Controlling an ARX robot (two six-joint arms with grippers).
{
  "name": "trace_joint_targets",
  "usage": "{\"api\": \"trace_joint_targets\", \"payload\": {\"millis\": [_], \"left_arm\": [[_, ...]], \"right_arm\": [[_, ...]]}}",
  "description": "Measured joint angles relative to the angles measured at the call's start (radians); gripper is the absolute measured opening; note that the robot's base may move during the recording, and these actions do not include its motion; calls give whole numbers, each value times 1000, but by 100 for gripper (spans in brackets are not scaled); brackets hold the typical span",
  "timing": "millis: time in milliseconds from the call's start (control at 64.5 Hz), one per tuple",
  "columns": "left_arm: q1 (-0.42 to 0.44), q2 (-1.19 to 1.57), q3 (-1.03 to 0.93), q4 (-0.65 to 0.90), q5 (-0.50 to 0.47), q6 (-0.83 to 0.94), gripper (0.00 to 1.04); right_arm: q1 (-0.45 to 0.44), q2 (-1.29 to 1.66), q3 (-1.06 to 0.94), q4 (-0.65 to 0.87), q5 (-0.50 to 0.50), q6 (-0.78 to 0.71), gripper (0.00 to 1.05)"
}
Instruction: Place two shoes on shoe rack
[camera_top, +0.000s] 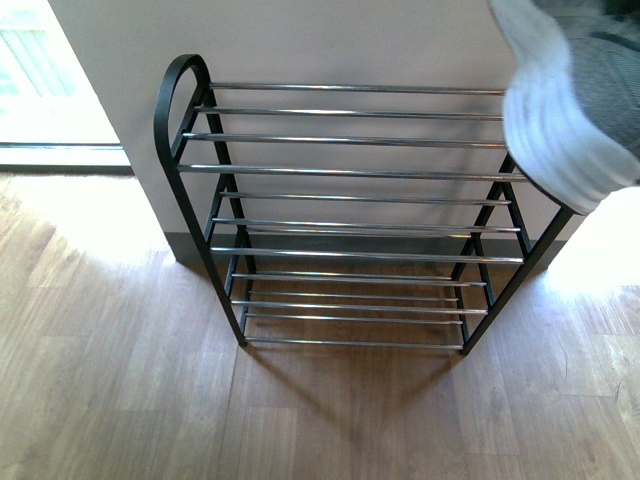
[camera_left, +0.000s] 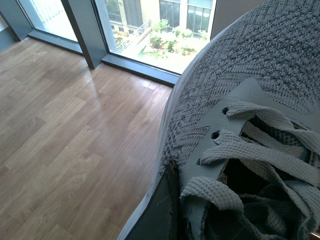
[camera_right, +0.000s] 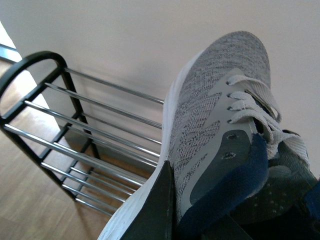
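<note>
The step in hand was the carry toward the shoe rack (camera_top: 350, 172). No shoe lay on its chrome rods yet, so I judged the task less than half done.

The right gripper (camera_right: 161, 200) held the right-arm shoe (camera_top: 560, 120) in the air above the rack's right end, higher than the top rods and on the camera's side of them. In the front view its white sole was turned outward and blurred. Only one dark finger showed, pressed against the shoe's outer side. The other finger was hidden, probably inside the collar. So the jaws seemed closed on the shoe's side wall, narrow rather than wide.

The left gripper (camera_left: 162, 205) showed the same way, with one dark finger against the side of the left-arm shoe (camera_left: 260, 75) and wooden floor (camera_left: 65, 140) well below it. I took it as clamped on that shoe too. Where this shoe was in relation to the rack I could not tell, because the rack does not appear in the left wrist view.

The next move, in my judgement, called for turning the right-arm shoe sole-down and lowering it on the top tier near the rack's right end. The sole should bridge at least two rods so it does not tip between them. Room should remain toward the rack's left end for the second shoe.
</note>
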Motion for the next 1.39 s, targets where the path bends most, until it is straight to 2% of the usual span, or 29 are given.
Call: {"api": "trace_joint_targets", "payload": {"millis": [217, 527, 713, 1100, 1240, 1395], "left_arm": [[0, 0, 0, 0, 0, 0, 2], [0, 0, 0, 0, 0, 0, 2], [0, 0, 0, 0, 0, 0, 2], [0, 0, 0, 0, 0, 0, 2], [0, 0, 0, 0, 0, 0, 2], [0, 0, 0, 0, 0, 0, 2]], "right_arm": [[7, 234, 163, 0, 124, -108, 1], [-66, 455, 308, -47, 255, -171, 1], [-97, 534, 368, -53, 289, -198, 1], [-97, 608, 465, -63, 308, -220, 1], [-100, 605, 463, -51, 294, -220, 23], [-102, 529, 386, -22, 237, -203, 49]]}}
